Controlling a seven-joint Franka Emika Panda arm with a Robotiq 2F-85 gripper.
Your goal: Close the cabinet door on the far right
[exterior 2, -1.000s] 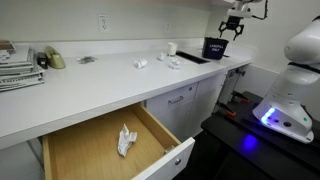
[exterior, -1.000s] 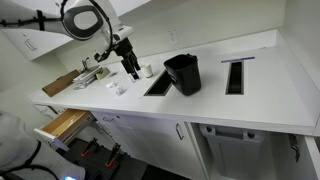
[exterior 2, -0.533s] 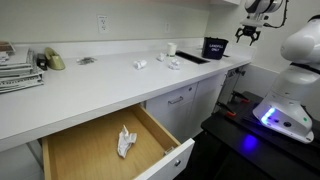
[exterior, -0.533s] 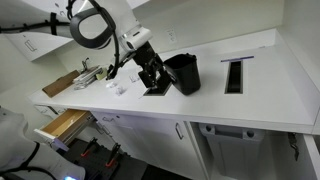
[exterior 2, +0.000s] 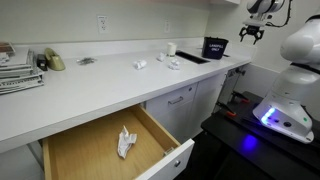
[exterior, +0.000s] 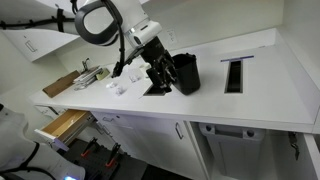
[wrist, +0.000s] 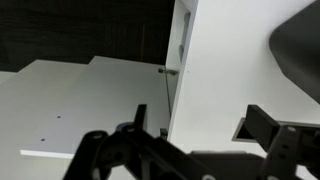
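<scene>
Fingers (wrist: 275, 130) spread, empty, hover beside black plastic bin (exterior: 183, 72) on white surface (exterior: 260, 95); plain white cabinet door (exterior: 312, 160) stands open below, well apart from the bin; light wooden drawer (exterior: 65, 124) pulled out.

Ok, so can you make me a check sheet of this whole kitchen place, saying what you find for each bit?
Surface: white countertop, with a slot cut-out.
Job's things: cabinet door at the far right looks open; hard to see.
Clutter: black bin, small white bits, stack of papers, open wooden drawer holding crumpled paper.
Grippers: gripper open, holding nothing, in the air near the bin.
Cables: black cables along the arm.
Surroundings: wall outlet, robot base with a blue light.
</scene>
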